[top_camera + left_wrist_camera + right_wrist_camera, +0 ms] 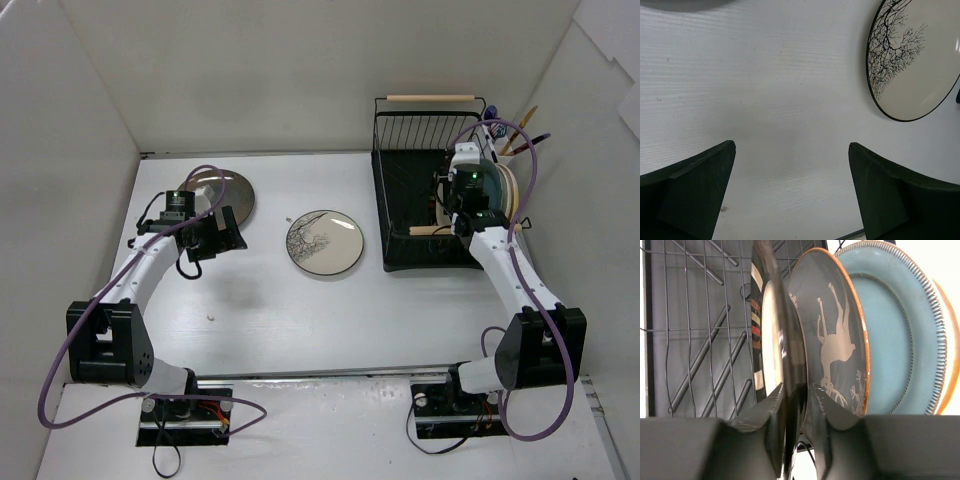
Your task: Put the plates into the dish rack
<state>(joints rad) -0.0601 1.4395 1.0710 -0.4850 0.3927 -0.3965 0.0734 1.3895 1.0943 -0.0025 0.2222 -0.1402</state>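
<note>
The black wire dish rack [405, 185] stands at the right. My right gripper [447, 205] is inside it, opening around the rim of a dark-rimmed plate [771, 340] standing upright and edge-on; the right wrist view shows the gripper [796, 387] letting go of the rim. Behind it stand a dark grey deer plate [832, 325], a teal plate [890, 340] and a further plate. A cream plate with a black tree motif [325, 242] lies flat at the table's middle and shows in the left wrist view [910, 60]. A brown-bronze plate [232, 192] lies at the back left. My left gripper [225, 232], open and empty [790, 147], hovers beside it.
A utensil cup [512, 143] with sticks stands at the rack's far right corner. Wooden rod handles sit at the rack's back [430, 98] and front [424, 230]. White walls enclose the table on the left, back and right.
</note>
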